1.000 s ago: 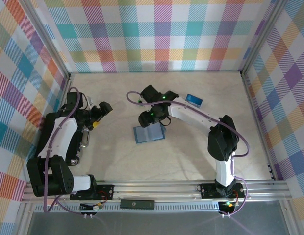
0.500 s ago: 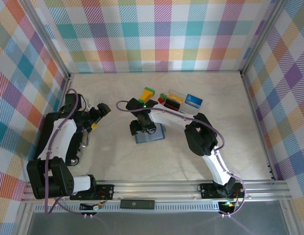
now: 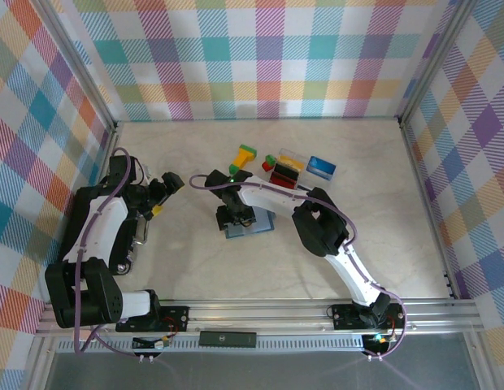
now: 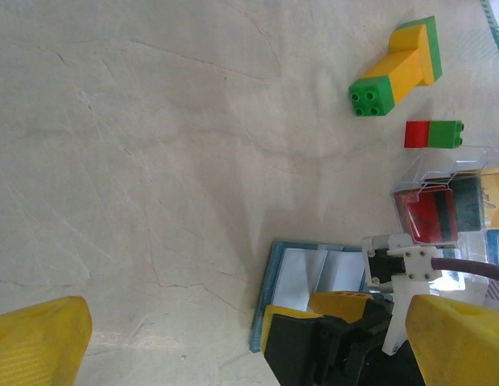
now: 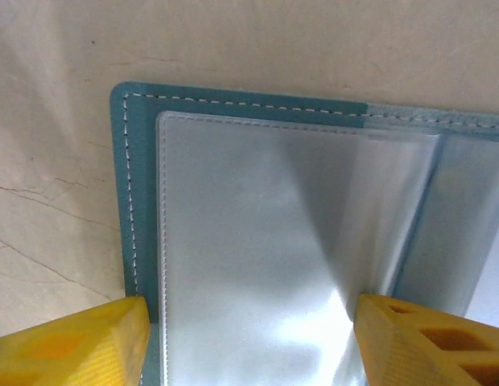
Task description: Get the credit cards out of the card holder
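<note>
While spread half-wide over the card holder, right claw seemingly holds nothing.

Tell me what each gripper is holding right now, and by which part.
Nothing is held. The right gripper stands open over the card holder, astride its clear pocket without pinching it; the left gripper is open and empty.

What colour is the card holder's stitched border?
Teal-blue with white stitching on the card holder; clearest in the right wrist view.
</note>
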Controlling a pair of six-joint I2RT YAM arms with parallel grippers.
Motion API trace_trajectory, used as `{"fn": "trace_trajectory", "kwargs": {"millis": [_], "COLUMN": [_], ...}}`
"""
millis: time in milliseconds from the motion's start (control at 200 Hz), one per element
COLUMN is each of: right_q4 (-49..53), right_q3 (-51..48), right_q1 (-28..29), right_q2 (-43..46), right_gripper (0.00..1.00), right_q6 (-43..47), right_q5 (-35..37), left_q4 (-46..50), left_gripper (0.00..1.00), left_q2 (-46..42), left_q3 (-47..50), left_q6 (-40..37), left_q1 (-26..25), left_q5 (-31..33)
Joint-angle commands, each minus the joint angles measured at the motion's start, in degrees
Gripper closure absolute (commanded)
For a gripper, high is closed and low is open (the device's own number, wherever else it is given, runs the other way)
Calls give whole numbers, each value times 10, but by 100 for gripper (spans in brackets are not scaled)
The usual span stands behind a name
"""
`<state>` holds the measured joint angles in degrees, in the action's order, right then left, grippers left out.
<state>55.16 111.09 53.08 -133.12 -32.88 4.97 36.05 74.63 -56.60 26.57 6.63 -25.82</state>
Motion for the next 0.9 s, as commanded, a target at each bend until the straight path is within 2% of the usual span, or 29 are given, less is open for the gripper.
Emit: {"fn": "trace_trajectory", "kwargs": {"millis": [0, 155, 425, 620, 750, 895], "right_q4": [23, 12, -34, -68, -68, -66], "right_q3": [11, -4, -47, -77, -69, -48], "right_q1": [2, 2, -6, -13, -13, -16], "right_q2": [-17, -14, 18, 52, 56, 82], "right_gripper": [35, 41, 58, 70, 65, 55], "right_q6": [-14, -15, -28, -67, -126, -125], "right_q5": [6, 2, -21, -23, -25, -2], "left_q4": [7, 7, 7, 4, -1, -2], "left_gripper": [0, 0, 0, 0, 0, 0], "left_q2": [5, 7, 9, 10, 10, 7], "left_q3": [6, 6, 6, 7, 12, 10], "left_q6": [-1, -1, 0, 3, 9, 16], "left_q1": [8, 8, 8, 8, 8, 7], "left_q5": [-7, -7, -11, -18, -20, -15]}}
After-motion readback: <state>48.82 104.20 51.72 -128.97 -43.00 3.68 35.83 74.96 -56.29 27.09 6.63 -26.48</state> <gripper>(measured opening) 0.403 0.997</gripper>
